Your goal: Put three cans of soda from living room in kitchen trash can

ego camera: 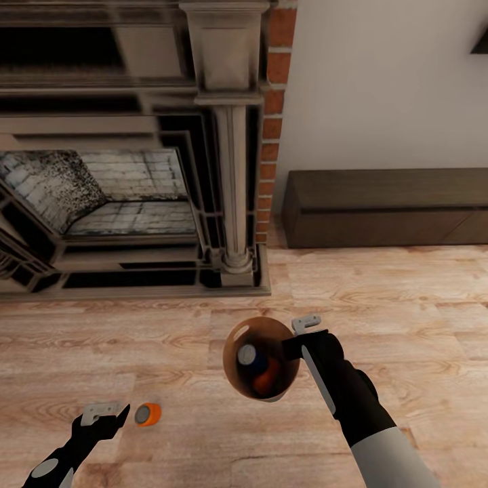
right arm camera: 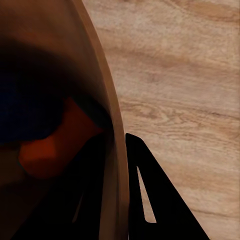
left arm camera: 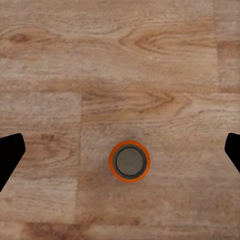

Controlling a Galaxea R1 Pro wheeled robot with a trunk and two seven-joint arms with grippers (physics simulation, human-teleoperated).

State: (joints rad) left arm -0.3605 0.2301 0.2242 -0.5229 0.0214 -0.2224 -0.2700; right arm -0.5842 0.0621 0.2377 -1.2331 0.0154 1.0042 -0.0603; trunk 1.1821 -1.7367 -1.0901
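Observation:
The tash can hangs tilted above the wood floor, its glossy brown inside facing me. My right gripper is shut on its rim; in the right wrist view the bin wall runs between the fingers. Inside lie a dark blue can of soda and an orange one, also seen as the blue can and the orange can. A third, orange can stands upright on the floor. My left gripper is open just beside it, and the can sits below between the spread fingertips.
A brick-backed fireplace with a raised hearth edge stands ahead on the left. A low dark cabinet runs along the white wall on the right. Wood floor stretches between them and me.

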